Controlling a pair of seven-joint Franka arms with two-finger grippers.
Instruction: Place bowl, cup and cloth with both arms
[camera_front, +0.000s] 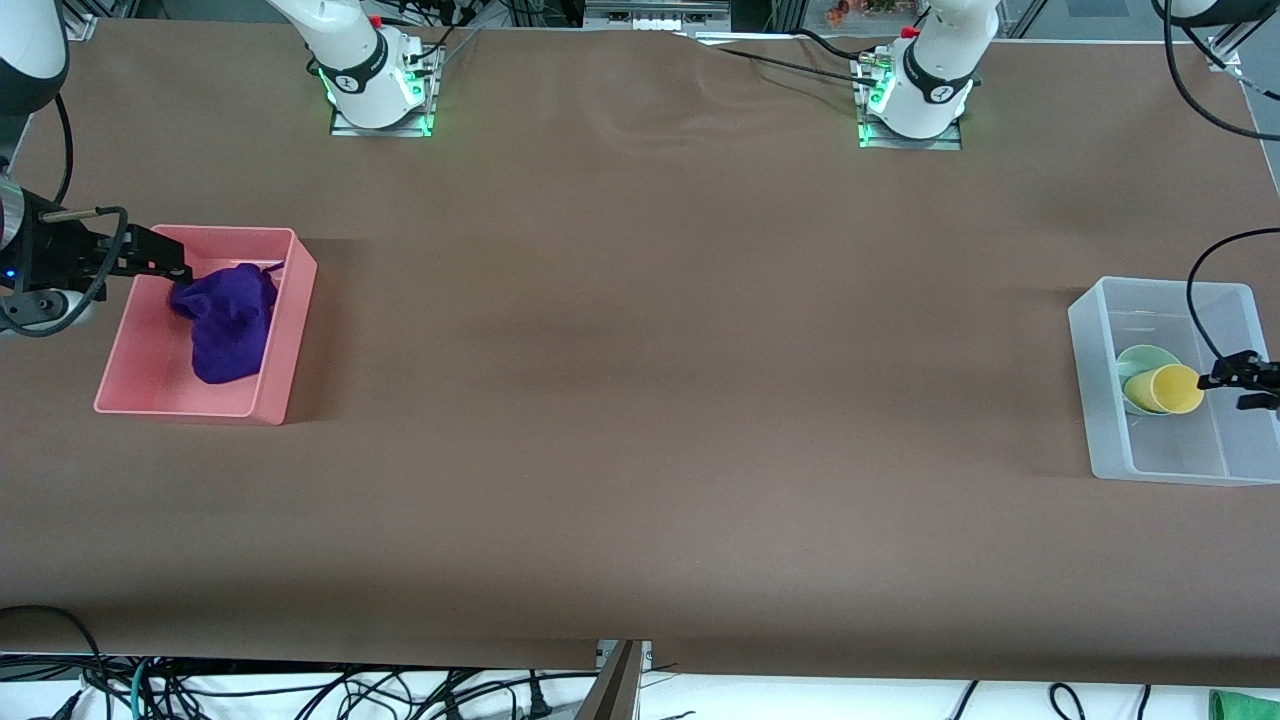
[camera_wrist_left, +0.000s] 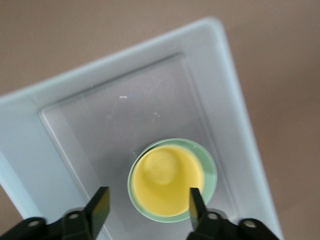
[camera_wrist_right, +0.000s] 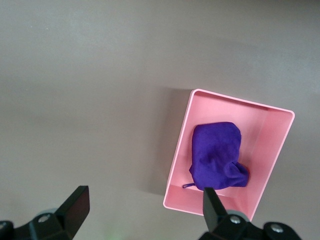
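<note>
The yellow cup (camera_front: 1175, 389) sits inside the mint-green bowl (camera_front: 1138, 364) in a clear plastic bin (camera_front: 1094, 340) at the left arm's end of the table. My left gripper (camera_front: 1228, 378) hangs over this bin, open and empty. In the left wrist view the cup (camera_wrist_left: 165, 179) and the bowl's rim (camera_wrist_left: 210, 175) lie below the open left gripper (camera_wrist_left: 148, 205). The purple cloth (camera_front: 230, 320) lies crumpled in a pink bin (camera_front: 290, 330) at the right arm's end. My right gripper (camera_front: 175, 270) is open and empty over that bin's edge. The right wrist view shows the cloth (camera_wrist_right: 216, 156) well below the right gripper (camera_wrist_right: 145, 202).
Brown table cover (camera_front: 650, 380) spans between the two bins. The arm bases (camera_front: 370, 75) stand along the table edge farthest from the front camera. Black cables (camera_front: 1200, 290) hang by the clear bin.
</note>
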